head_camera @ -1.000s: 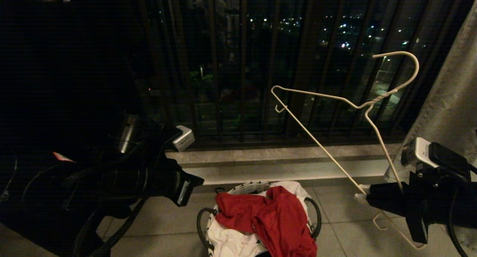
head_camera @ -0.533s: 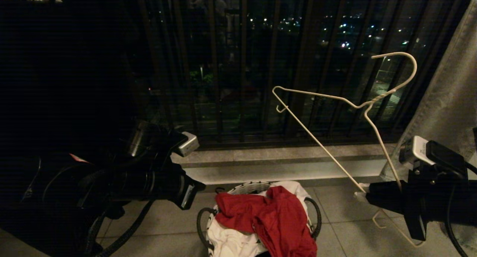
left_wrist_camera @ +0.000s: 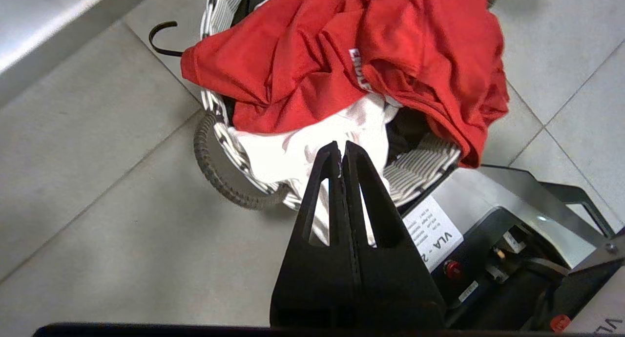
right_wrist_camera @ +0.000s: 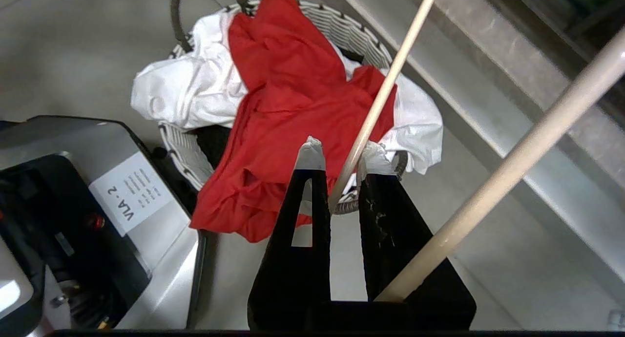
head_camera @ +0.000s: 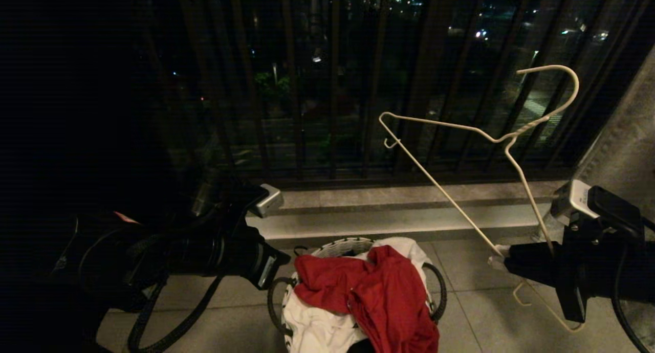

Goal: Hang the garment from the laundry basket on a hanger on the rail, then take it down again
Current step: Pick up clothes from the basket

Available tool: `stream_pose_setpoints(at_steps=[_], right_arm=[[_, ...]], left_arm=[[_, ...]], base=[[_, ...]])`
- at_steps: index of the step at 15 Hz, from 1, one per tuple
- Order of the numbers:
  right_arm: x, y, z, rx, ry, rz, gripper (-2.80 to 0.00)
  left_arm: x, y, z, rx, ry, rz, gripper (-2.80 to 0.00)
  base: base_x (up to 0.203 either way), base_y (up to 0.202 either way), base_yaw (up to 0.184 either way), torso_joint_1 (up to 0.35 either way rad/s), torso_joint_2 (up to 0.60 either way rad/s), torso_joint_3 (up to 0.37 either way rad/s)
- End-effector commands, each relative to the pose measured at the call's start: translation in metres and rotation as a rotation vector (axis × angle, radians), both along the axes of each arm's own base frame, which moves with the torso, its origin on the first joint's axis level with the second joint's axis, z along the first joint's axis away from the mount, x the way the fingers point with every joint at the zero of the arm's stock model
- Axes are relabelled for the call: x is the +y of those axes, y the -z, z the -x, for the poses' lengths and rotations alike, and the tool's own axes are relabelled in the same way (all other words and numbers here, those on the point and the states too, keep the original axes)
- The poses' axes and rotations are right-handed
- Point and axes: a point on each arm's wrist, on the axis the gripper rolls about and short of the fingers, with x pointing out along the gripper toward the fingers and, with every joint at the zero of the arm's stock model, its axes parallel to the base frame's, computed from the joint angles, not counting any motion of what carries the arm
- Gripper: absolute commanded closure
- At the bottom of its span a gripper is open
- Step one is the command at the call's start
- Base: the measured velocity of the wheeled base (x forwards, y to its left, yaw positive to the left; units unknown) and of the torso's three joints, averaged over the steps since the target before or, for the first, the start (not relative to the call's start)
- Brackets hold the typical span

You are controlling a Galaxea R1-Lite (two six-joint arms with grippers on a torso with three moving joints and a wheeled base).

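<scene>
The view has tipped down toward the laundry basket [head_camera: 327, 250], likely to begin pickup. The red T-shirt [head_camera: 368, 291] lies atop it, partly cropped. Right gripper [head_camera: 497, 257] fingers clamp the white wire hanger [head_camera: 455, 204]; left gripper [left_wrist_camera: 340, 151], fingers closed empty, hovers beside the basket.

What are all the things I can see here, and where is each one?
garment: one, red, draped on top of the basket
white cloth: one, under the garment
laundry basket: one, black-and-white rim, on the tiled floor
hanger: one, white wire, held up at right
railing: dark bars, behind a stone ledge
left gripper: black, shut, empty, beside the basket
right gripper: black, shut on the hanger
</scene>
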Motion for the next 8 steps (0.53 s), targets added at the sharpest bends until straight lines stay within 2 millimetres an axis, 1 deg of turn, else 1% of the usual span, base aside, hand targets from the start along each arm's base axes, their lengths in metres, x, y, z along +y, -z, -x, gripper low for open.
stream_pose_setpoints(at_steps=[1, 2, 8], right_arm=[[-0.0006, -0.0040, -0.0006, -0.010, 0.006, -0.011, 0.00], [-0.0012, -0.0054, -0.0008, -0.011, 0.013, -0.017, 0.00], [-0.0042, -0.0091, -0.0009, -0.024, 0.030, -0.022, 0.00]], left_arm=[[-0.0024, -0.0015, -0.0008, -0.006, 0.007, 0.005, 0.00], [-0.0040, -0.0044, -0.0036, -0.014, 0.006, 0.015, 0.00], [-0.0068, -0.0045, -0.0074, -0.015, 0.008, 0.020, 0.00]], base=[[0.000, 0.000, 0.000, 0.006, 0.01, -0.198], [0.000, 0.000, 0.000, 0.003, 0.00, -0.206], [0.000, 0.000, 0.000, 0.005, 0.00, -0.199]])
